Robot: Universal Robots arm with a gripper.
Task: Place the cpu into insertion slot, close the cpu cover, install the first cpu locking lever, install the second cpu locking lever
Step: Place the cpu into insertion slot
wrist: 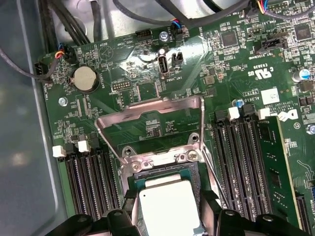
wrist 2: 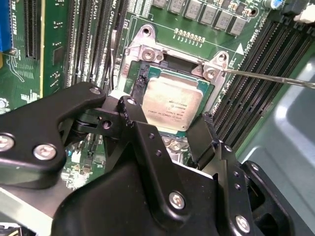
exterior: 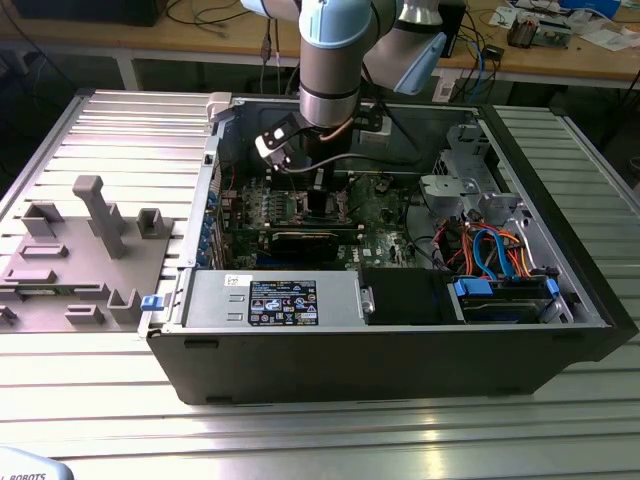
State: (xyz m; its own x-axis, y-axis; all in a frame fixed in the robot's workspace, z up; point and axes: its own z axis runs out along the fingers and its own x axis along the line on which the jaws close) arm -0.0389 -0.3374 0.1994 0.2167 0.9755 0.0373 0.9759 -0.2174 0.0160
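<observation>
Fingers (wrist 2: 129,110) clasp cpu (wrist 2: 173,101) by two opposite edges. Cpu sits flat between them in insertion slot (wrist 2: 142,76). Cpu cover (wrist: 147,109) stands open just beyond slot.

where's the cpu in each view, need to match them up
Exterior view: too small to tell, under the gripper.
Second wrist view: the cpu lies in the insertion slot.
First wrist view: cpu in the insertion slot, beside the open cpu cover.
Shared landmark: the insertion slot's silver rim.
</observation>
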